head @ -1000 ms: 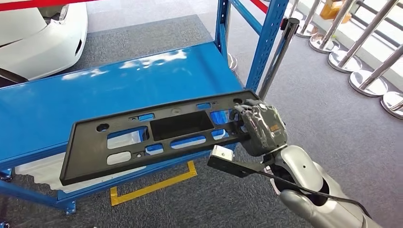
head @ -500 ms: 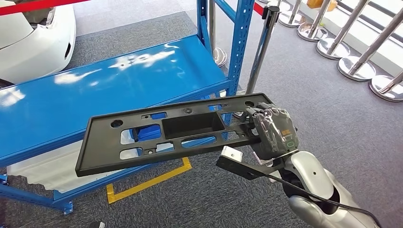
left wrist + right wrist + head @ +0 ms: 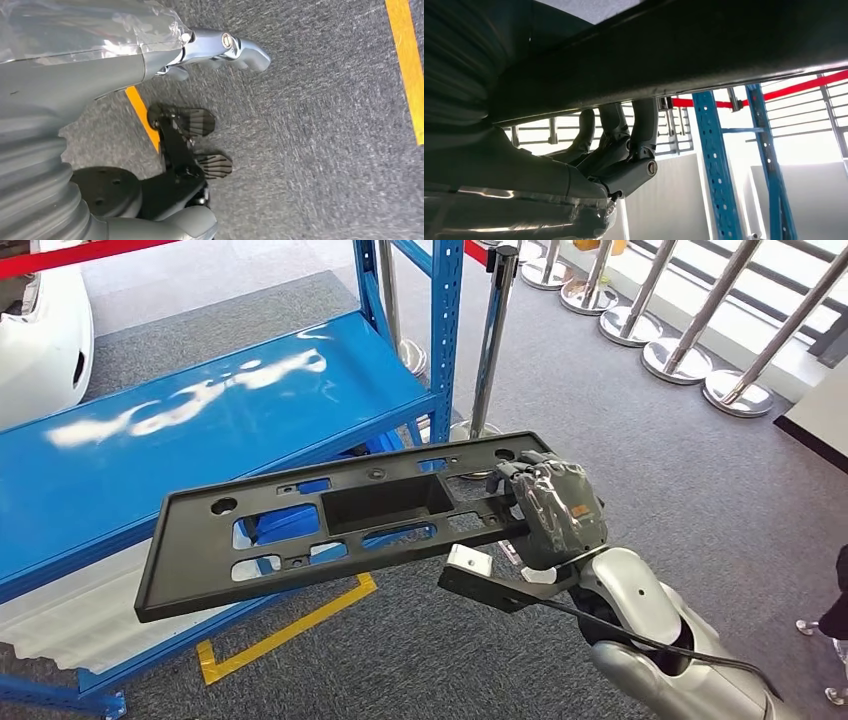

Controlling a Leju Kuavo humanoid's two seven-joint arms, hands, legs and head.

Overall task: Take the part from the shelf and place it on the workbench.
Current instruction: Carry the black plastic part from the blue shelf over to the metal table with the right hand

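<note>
Fingers (image 3: 520,480) of the right hand (image 3: 555,512) clamp the black plastic panel (image 3: 340,520), off the blue shelf (image 3: 200,430); carrying stage, worktop placement presumably next. Left hand (image 3: 100,55) holds nothing.

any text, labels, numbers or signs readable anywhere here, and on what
No text can be read in these pictures.
Orange label on the back of the right hand: too small and blurred to read.
Black part held by that hand: no readable lettering or numbers.
Blue shelf: glare only, no writing.
Yellow floor tape: a plain line, no words.
</note>
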